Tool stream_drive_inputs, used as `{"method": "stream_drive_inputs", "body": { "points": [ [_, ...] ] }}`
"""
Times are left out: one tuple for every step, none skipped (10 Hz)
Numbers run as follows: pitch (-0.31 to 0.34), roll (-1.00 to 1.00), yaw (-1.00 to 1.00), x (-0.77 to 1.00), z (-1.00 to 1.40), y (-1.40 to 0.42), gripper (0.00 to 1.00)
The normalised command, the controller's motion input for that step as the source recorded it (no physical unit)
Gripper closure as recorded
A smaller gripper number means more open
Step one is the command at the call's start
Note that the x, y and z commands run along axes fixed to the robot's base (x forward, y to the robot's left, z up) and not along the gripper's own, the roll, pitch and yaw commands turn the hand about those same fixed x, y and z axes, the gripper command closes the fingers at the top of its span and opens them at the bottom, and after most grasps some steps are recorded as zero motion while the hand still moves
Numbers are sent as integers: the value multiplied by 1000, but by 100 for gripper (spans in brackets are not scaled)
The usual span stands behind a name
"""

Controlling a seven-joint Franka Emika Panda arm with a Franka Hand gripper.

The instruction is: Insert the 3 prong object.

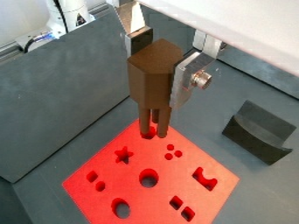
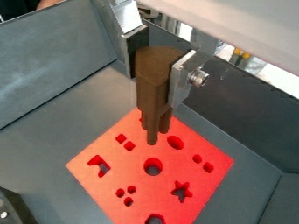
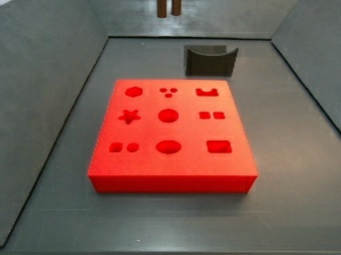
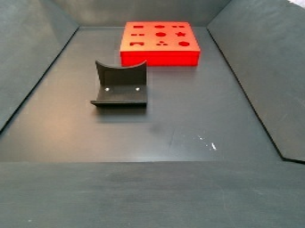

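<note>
Grey floor [image 3: 160, 214], red slab [image 3: 167, 169] holes empty, pincer [image 1: 156, 131] gripping 3 prong object [image 1: 152, 83]

No readable text, labels or numbers appear on anything.

A matte dark grey floor [image 4: 167, 125] lies under soft, even light, with pale scuff marks [image 4: 205, 142] on its near right part. Grey side walls [image 3: 54, 120] slope up left and right, and a far wall [image 3: 120, 15] closes the back.
</note>
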Motion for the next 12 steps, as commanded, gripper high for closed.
{"method": "stream_drive_inputs", "body": {
  "points": [
    [0, 19, 23, 0, -363, 77, 100],
    [-24, 4, 406, 189, -497, 183, 100],
    [-64, 0, 643, 189, -529, 194, 100],
    [-110, 0, 746, 140, -520, 143, 100],
    [-123, 0, 820, 51, -449, 63, 100],
    [-116, 0, 937, 0, -509, 31, 100],
    [-107, 0, 971, 0, -457, 0, 100],
    [-93, 29, 969, 0, -371, 0, 100],
    [-99, 87, 880, 23, -257, 0, 100],
    [-34, 219, 769, 160, -123, 0, 100],
    [0, 353, 589, 357, 0, 0, 100],
    [50, 200, 377, 443, -43, 117, 100]
  ]
}}
